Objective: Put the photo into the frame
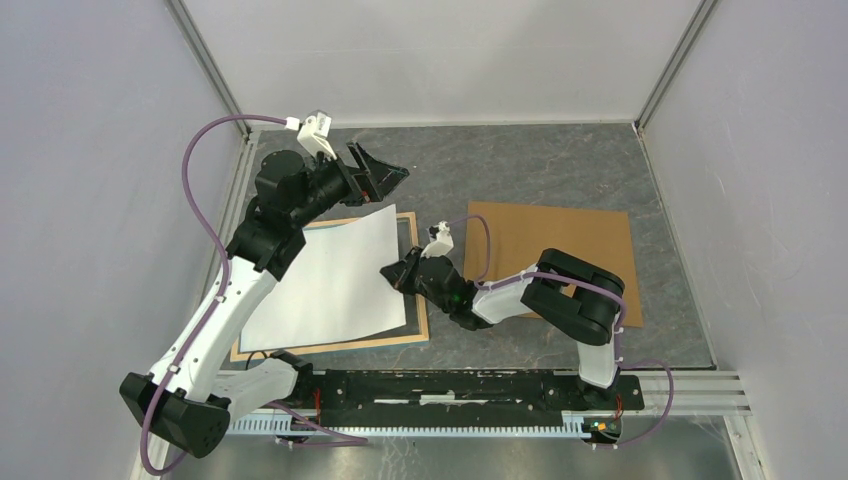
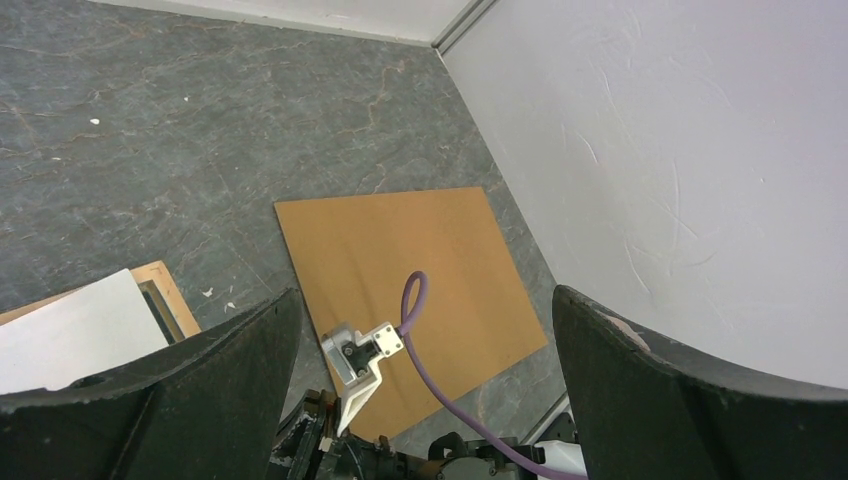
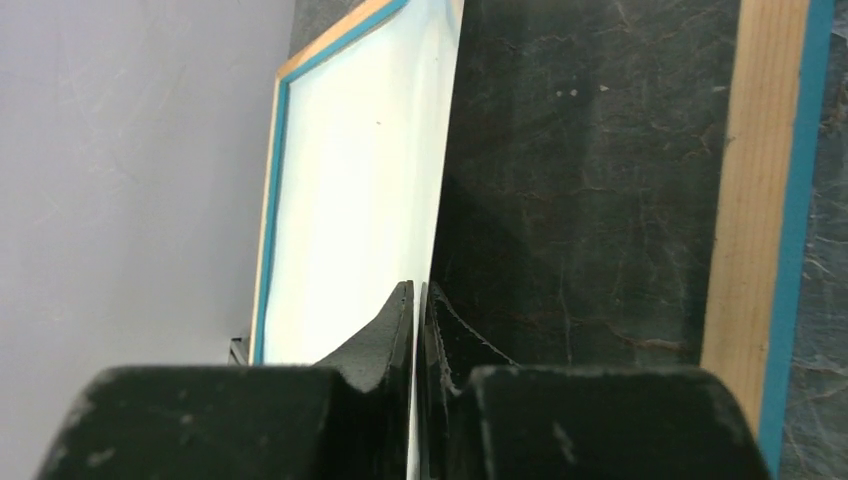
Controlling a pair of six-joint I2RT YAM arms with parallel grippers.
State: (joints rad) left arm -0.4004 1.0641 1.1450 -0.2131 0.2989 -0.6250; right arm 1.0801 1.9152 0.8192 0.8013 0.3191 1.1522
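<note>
1. Left hand (image 1: 382,165): fingers spread wide and holding nothing. It hangs over the desk (image 1: 540,170) just beyond the frame's far right corner and touches neither task object.
2. The photo (image 1: 330,280): lies over the frame with its blank white side up, so the printed face is hidden. Its long axis runs left to right across the desk and is skewed slightly against the frame's rails.
3. The frame (image 1: 422,300): lies flat on the desk, its wood-coloured rails edged in blue. A strip of dark pane shows between the photo's right edge and the right rail.
4. Right hand (image 1: 395,272): fingers pressed almost together, pinching the photo's right short edge. In the wrist view that edge runs into the slit between them and stands a little off the pane. The photo extends leftward from this hand, which is the nearer of the two. Seating the sheet probably depends on bringing the held edge parallel to the right rail and inside it.
5. Backing board (image 1: 540,235): flat on the desk to the right of the frame and apart from it, partly under the right arm.
</note>
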